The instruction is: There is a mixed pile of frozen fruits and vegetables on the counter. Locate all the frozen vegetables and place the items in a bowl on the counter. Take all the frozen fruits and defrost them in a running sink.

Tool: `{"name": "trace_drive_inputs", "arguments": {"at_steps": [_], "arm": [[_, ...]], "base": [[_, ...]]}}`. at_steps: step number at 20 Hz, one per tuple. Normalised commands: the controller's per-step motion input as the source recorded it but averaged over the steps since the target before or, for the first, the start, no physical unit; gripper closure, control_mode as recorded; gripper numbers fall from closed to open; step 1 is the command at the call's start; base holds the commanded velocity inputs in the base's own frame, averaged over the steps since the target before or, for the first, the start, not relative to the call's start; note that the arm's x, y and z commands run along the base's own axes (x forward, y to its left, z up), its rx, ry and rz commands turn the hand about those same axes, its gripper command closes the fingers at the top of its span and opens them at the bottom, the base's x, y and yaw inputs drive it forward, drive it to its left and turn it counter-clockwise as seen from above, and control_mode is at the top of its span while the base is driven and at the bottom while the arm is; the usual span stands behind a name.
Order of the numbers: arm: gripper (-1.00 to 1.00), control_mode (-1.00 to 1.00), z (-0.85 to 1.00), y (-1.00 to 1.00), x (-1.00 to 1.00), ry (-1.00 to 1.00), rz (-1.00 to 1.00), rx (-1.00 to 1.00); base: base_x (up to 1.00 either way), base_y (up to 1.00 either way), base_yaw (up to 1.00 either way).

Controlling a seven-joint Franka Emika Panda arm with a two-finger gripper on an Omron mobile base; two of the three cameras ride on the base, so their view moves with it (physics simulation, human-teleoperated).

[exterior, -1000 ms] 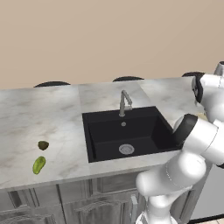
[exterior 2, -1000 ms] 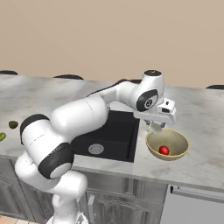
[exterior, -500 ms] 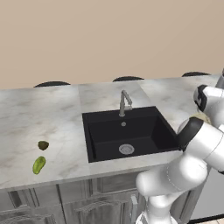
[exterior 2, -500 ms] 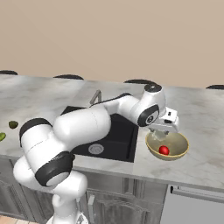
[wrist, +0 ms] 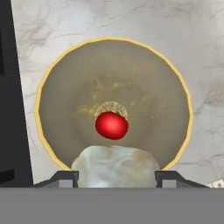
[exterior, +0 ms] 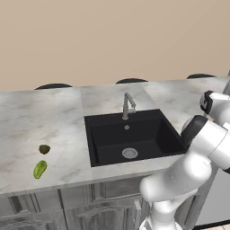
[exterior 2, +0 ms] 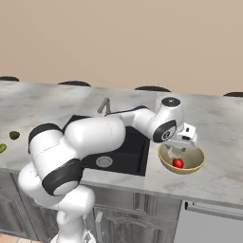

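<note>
1. I have the gripper (wrist: 114, 177) poised over the bowl (wrist: 52, 83), looking straight down into it.
2. In the hand view its two dark fingertips (wrist: 65, 177) sit on either side of the whitish garlic bulb (wrist: 114, 166), touching its flanks; I read that as fingers clamped on the bulb.
3. The red tomato (wrist: 112, 125) lies near the middle of the bowl's paler inside.
4. In the right base view I see the gripper (exterior 2: 182, 150) just above the bowl (exterior 2: 194, 164), with the tomato (exterior 2: 178, 163) inside it.
5. The bowl stands on the counter (exterior 2: 223, 142), just right of the sink (exterior 2: 135, 152).
6. In the left base view the sink (exterior: 134, 134) sits mid-counter with the faucet (exterior: 128, 105) behind it.
7. Far to its left, the dark olive lump (exterior: 44, 148) and the yellow-green oblong fruit (exterior: 40, 169) lie near each other on the counter (exterior: 36, 121), apart.
</note>
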Motion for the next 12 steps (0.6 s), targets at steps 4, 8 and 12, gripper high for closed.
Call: {"name": "trace_drive_inputs", "arguments": {"at_steps": [4, 8, 12], "arm": [[1.00, -1.00, -0.19, 0.00, 0.02, 0.00, 0.00, 0.03], [1.00, -1.00, -0.28, 0.00, 0.04, 0.02, 0.00, 0.08], [1.00, -1.00, -0.26, 0.00, 0.05, 0.01, 0.00, 0.08]], "base": [[0.00, 0.00, 0.00], [0.00, 0.00, 0.00], [0.00, 0.00, 0.00]]}}
